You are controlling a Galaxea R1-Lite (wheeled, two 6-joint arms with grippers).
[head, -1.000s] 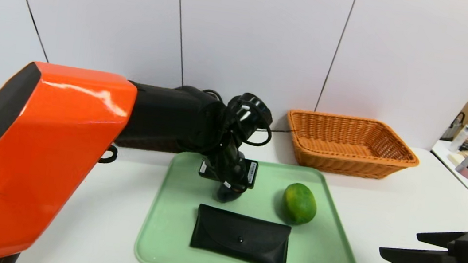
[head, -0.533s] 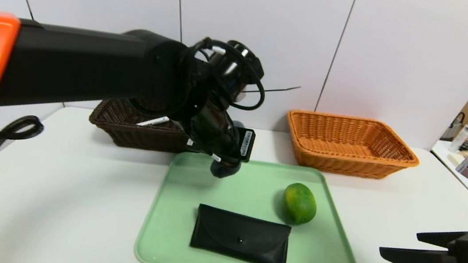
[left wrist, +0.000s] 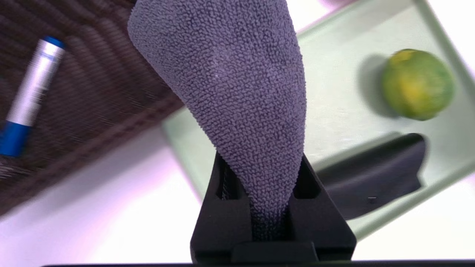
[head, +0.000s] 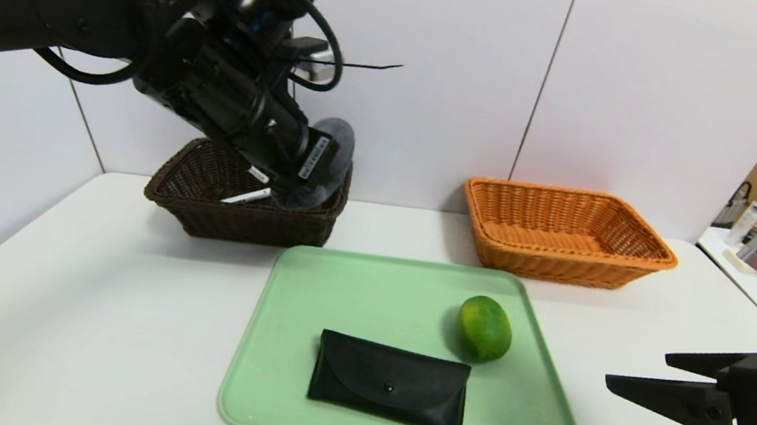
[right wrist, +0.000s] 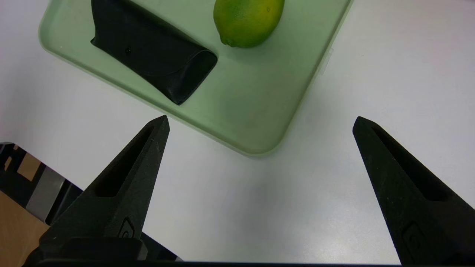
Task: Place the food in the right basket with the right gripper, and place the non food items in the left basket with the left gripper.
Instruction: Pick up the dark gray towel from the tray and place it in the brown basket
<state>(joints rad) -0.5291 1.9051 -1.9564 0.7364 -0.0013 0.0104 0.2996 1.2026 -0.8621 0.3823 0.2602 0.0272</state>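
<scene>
At the left of the desk (head: 90, 321) stands the dark brown basket (head: 240, 224), with the white marker (left wrist: 31, 89) lying inside it, its blue cap showing. Over the basket's right-hand part hangs the left gripper (left wrist: 270, 211), its fingers pinching the rolled grey towel (left wrist: 237, 89). The step in hand, as I judge it, is to drop that towel in beside the marker. To do it well, the arm should carry the roll a little farther left, so that its whole length is inside the rim, then lower it before letting go; released from here, it could catch on the near or right edge and tip out. The fingers grip the towel near one end, and the rest of it juts out well beyond their tips, so the free end needs watching most.

Next comes the green tray (head: 311, 291). The black pouch (head: 389, 387) lies flat near its front edge, a likely later job for the left gripper. Right of the pouch and behind it sits the green citrus fruit (head: 484, 329), in front of the orange-tan basket (head: 566, 268), its intended place.

At the far right, beside the tray, waits the right gripper (right wrist: 259, 122), fingers spread wide with nothing between them; fruit and pouch both lie out beyond their tips.
</scene>
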